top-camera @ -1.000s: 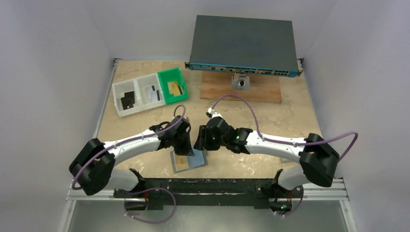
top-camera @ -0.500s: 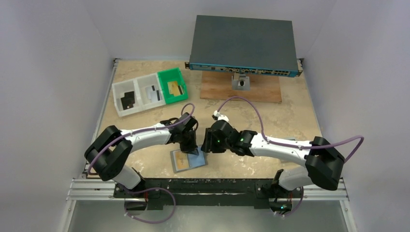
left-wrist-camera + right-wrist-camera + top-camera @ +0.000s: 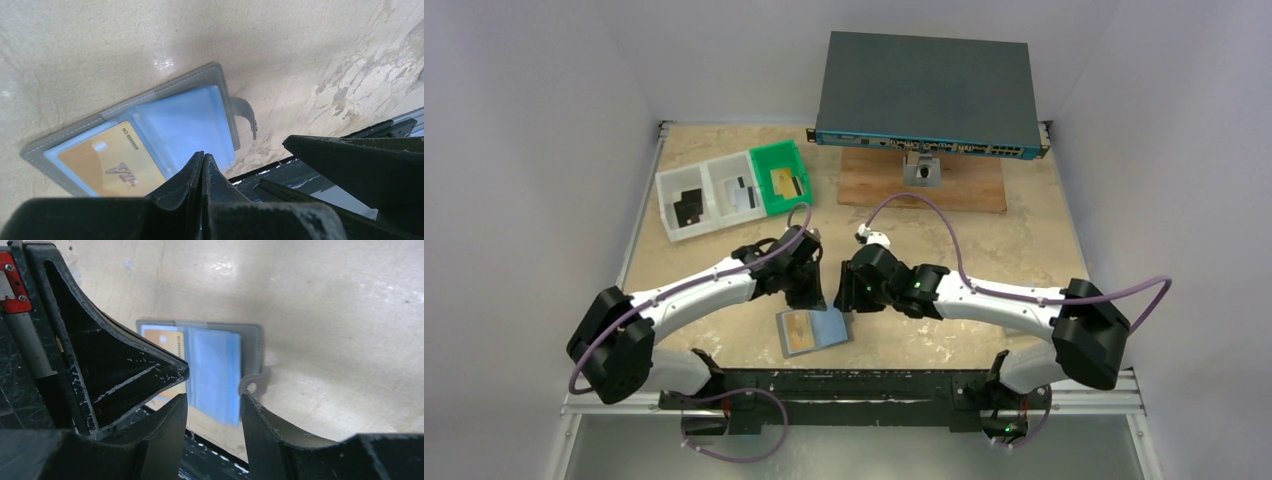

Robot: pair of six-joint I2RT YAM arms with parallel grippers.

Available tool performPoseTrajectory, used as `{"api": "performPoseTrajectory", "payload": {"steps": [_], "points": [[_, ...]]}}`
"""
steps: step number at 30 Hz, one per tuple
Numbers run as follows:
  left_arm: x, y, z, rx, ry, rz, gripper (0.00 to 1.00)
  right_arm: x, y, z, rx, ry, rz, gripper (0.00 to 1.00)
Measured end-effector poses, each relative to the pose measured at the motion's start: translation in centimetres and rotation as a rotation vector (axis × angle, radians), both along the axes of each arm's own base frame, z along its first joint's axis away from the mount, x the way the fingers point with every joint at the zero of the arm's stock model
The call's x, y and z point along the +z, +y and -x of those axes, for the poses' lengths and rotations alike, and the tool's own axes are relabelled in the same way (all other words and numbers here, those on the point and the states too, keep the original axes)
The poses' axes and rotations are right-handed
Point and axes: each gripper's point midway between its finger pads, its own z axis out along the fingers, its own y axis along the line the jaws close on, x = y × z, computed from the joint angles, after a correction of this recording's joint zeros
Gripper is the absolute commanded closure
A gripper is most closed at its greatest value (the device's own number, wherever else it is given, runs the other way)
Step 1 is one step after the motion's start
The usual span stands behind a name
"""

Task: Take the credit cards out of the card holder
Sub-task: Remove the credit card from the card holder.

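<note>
The card holder [image 3: 815, 331] lies open near the table's front edge, a grey wallet with bluish clear pockets [image 3: 185, 122] and a strap with a stud [image 3: 252, 385]. A gold credit card [image 3: 110, 162] sits in its left pocket [image 3: 167, 342]. My left gripper [image 3: 202, 156] is shut with nothing in it and hovers just above the holder's far edge [image 3: 809, 295]. My right gripper [image 3: 214, 401] is open beside it [image 3: 838, 296], over the blue pockets [image 3: 215, 367], holding nothing. In the right wrist view the left gripper's dark fingers [image 3: 125, 370] cover part of the holder.
At the back left stand three trays: a white one [image 3: 664, 190] with black cards, a white one [image 3: 719, 170] with a silver card, and a green one [image 3: 794, 155] with a gold card. A large dark box with ports [image 3: 924, 90] rests on a wooden board [image 3: 969, 185]. The front rail [image 3: 844, 382] runs close in front of the holder.
The left gripper has drawn up a little from the holder, while the right has stayed at about the same height. The blue pocket leaf now lies uncovered.
</note>
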Motion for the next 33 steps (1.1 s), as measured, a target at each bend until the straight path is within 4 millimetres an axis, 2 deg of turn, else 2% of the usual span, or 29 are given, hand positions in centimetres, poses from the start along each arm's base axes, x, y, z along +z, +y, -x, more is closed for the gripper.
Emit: {"api": "performPoseTrajectory", "payload": {"steps": [3, 8, 12, 16, 24, 30, 33], "points": [[0.6, 0.9, -0.1, 0.011, -0.018, -0.001, 1.0, 0.5, 1.2, 0.2, 0.026, -0.009, -0.006, 0.57], [1.2, 3.6, -0.2, 0.073, -0.046, -0.002, 1.0, 0.6, 3.1, 0.6, 0.069, -0.012, -0.003, 0.56], [0.2, 6.1, 0.4, 0.121, -0.033, -0.033, 1.0, -0.5, 4.5, 1.2, 0.109, 0.007, 0.017, 0.57], [-1.4, 7.5, 1.6, 0.135, 0.008, -0.069, 1.0, -2.1, 6.0, 1.9, 0.157, 0.042, 0.031, 0.57], [-4.2, 8.7, 3.2, 0.137, 0.071, -0.117, 1.0, -5.0, 7.6, 3.1, 0.225, 0.117, 0.024, 0.57], [-4.8, 8.4, 2.8, 0.136, 0.076, -0.117, 1.0, -5.5, 8.7, 3.5, 0.251, 0.136, -0.021, 0.59], [-4.9, 8.1, 2.6, 0.134, 0.076, -0.106, 1.0, -6.1, 8.4, 3.7, 0.249, 0.152, -0.04, 0.59]]}}
